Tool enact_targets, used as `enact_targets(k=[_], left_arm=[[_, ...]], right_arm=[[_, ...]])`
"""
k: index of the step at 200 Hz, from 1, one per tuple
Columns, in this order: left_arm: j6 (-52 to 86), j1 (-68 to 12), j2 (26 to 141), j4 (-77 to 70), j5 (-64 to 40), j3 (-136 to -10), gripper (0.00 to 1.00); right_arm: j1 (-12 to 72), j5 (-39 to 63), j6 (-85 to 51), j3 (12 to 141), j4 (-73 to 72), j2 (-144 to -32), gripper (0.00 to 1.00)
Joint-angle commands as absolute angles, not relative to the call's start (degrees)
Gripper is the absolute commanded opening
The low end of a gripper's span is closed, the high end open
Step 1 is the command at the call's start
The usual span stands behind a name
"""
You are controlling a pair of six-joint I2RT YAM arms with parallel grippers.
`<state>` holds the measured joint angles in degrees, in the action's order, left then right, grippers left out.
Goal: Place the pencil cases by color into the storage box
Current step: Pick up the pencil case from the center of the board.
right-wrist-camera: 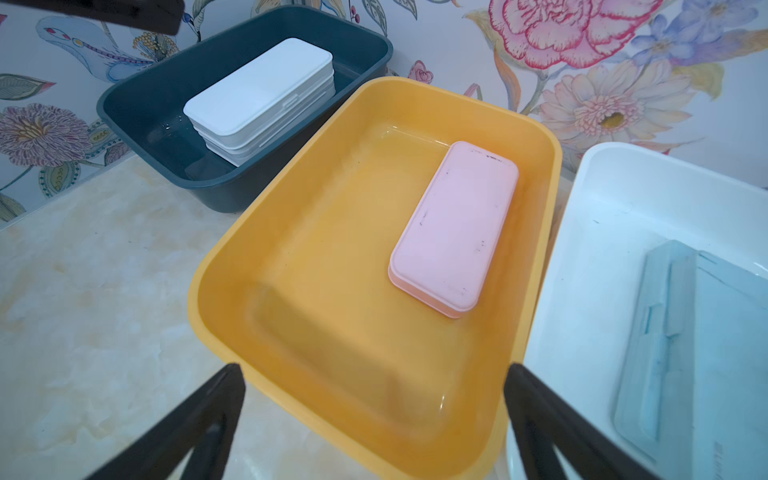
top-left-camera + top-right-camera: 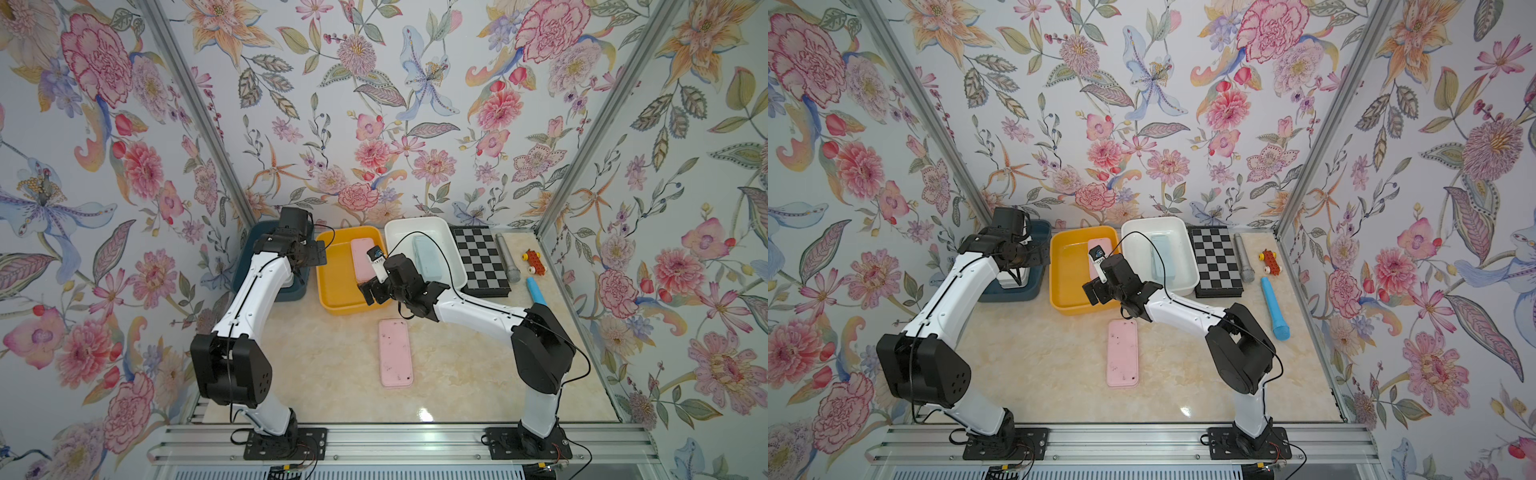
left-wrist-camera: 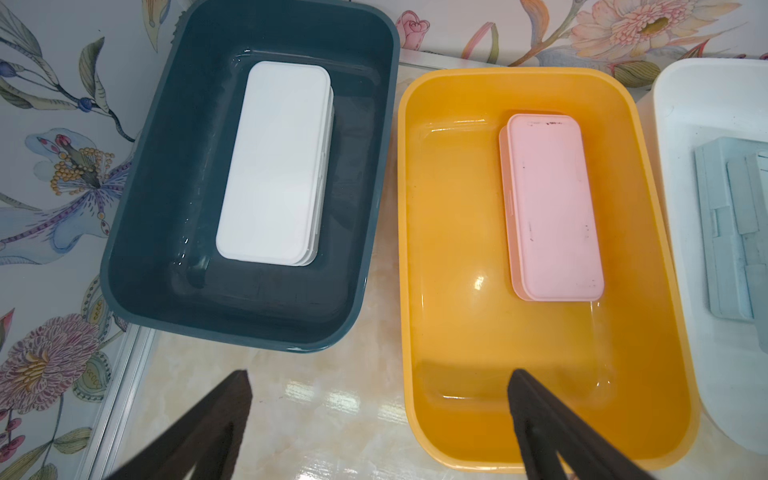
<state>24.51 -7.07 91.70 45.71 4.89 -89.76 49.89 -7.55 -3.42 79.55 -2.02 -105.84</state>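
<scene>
Left jaws and right jaws are both spread wide and empty, over the bins. A pink case sits in the yellow bin, white cases in the dark blue bin, and light blue cases in the white bin, so the colours are sorted. One pink pencil case lies flat on the table; I'd guess it's next.

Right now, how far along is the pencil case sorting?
Mostly done: white cases sit in the dark bin, a pink case in the yellow bin, blue cases in the white bin. In hand: nothing; left gripper and right gripper are open and empty. Left: one pink case on the table, which looks bound for the yellow bin.
</scene>
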Motion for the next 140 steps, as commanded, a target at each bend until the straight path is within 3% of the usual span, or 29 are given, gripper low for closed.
enact_targets(k=[1, 96, 140], left_arm=[[25.7, -7.3, 88.8, 44.8, 3.8, -86.5, 0.99], [23.8, -8.9, 78.6, 44.2, 0.7, -76.1, 0.99], [22.8, -8.6, 73.6, 44.2, -1.0, -71.9, 0.99]], right_arm=[[50.1, -11.3, -4.3, 75.1, 0.6, -102.1, 1.0], [57.0, -17.8, -32.6, 73.1, 32.2, -95.7, 1.0], [61.9, -17.2, -43.3, 78.3, 41.8, -100.4, 1.0]])
